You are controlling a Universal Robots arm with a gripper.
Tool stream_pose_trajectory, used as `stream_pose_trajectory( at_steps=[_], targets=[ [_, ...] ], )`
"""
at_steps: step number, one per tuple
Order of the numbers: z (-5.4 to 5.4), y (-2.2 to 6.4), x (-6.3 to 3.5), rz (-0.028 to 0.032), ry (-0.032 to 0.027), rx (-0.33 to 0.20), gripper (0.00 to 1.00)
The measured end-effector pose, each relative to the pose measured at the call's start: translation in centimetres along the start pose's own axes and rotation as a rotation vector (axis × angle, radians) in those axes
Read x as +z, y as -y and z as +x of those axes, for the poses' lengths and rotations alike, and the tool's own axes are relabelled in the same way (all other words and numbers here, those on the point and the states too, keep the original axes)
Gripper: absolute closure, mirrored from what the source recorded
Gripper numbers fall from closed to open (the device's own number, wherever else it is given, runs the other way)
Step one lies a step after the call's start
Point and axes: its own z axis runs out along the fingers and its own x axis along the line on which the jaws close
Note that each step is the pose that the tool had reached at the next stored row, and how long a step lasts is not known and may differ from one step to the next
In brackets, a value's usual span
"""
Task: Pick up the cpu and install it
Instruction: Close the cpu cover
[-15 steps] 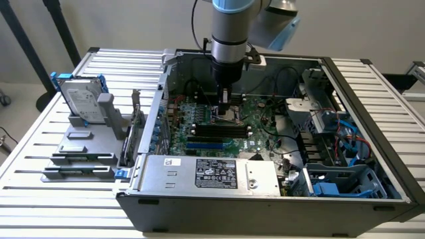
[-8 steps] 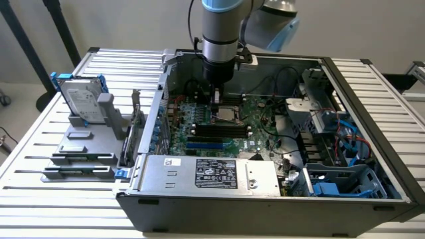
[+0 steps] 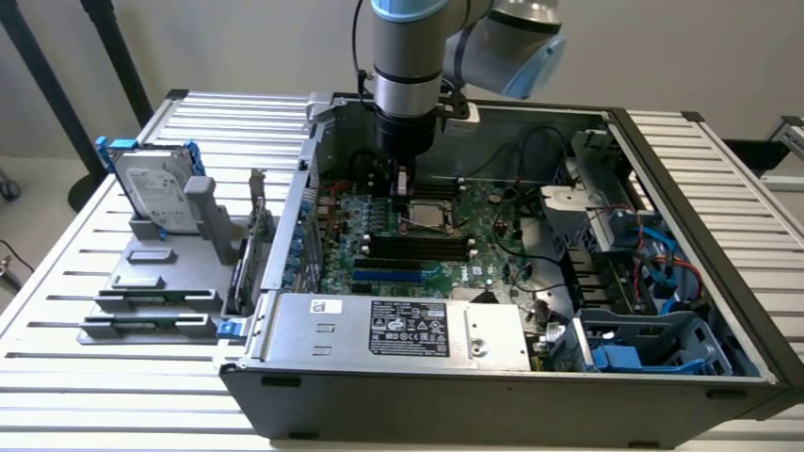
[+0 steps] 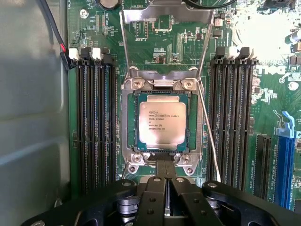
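Cpu (image 4: pixel 161 123) lying flat in the motherboard socket (image 4: pixel 128 141), silver top up, printed lettering showing, load plate (image 4: pixel 141 14) swung open. Black memory slots (image 4: pixel 94 122) flanking the socket on both sides. Gripper (image 4: pixel 165 170) clenched, fingers pressed together with nothing between, tips right at the socket's edge. In the exterior view, arm (image 3: pixel 405 56) reaching straight down into the open computer case (image 3: pixel 503 400)

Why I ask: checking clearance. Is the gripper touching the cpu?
Apart. Wrist view: the shut gripper sits over the socket frame, beside the cpu and its bare top.
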Motion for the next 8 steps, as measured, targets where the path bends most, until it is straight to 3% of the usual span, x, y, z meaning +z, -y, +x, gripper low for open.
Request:
stream_pose_trajectory(
  at_steps=[8],
  targets=[
    [0.0,0.0,0.0,0.0,0.0,0.0,0.89]
  ],
)
